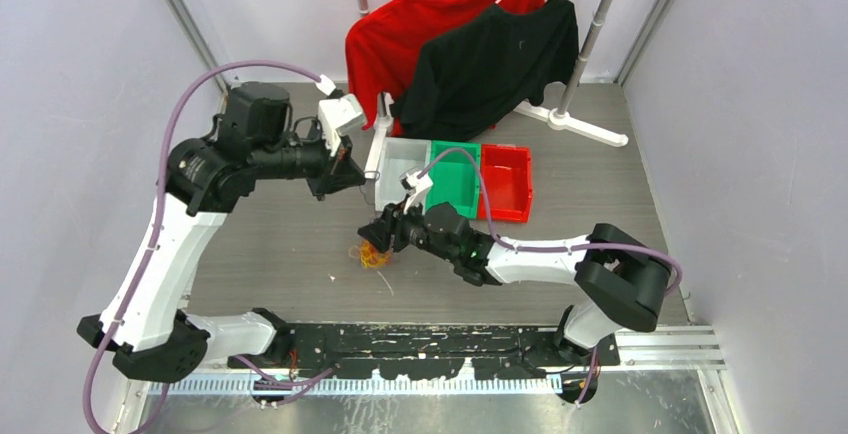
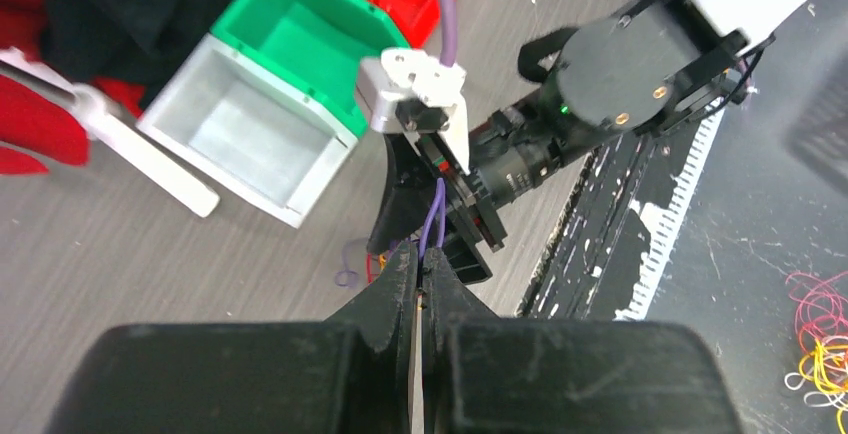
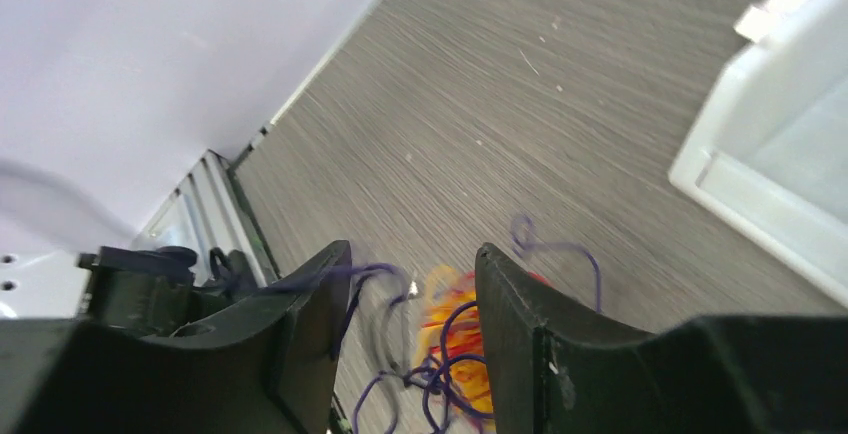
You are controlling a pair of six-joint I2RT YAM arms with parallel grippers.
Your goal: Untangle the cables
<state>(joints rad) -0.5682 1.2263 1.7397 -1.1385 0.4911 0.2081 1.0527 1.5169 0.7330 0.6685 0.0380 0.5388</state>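
The cables (image 1: 372, 254) lie in a small loose tangle of yellow-orange and red strands on the grey surface (image 1: 280, 244), with the purple cable partly lifted off it. They sit on the near side of the white bin (image 1: 398, 169), a little to its left and apart from it. One purple loop (image 3: 560, 254) strays out of the heap toward the white bin.

The right fingers (image 1: 386, 231) hang over the tangle, between it and the white bin. They stand partly open, both well above the heap, with strands in the gap between them. The right wrist view is blurred there, so it does not show whether either finger touches a strand.

The left fingers (image 2: 405, 279) are raised above the surface to the left of the white bin. They are pressed together on a purple strand (image 2: 432, 216), which stands up out of the closed tips.

A green bin (image 1: 455, 179) stands touching the white bin on its right, and a red bin (image 1: 507, 182) comes after that. Behind the white bin a red shirt (image 1: 400, 34) and a black shirt (image 1: 490, 64) hang on a white stand (image 1: 575, 119).

A second small bunch of red and yellow wires (image 2: 820, 339) lies well away from the white bin, on the dark plate (image 2: 760, 254) at the near edge.
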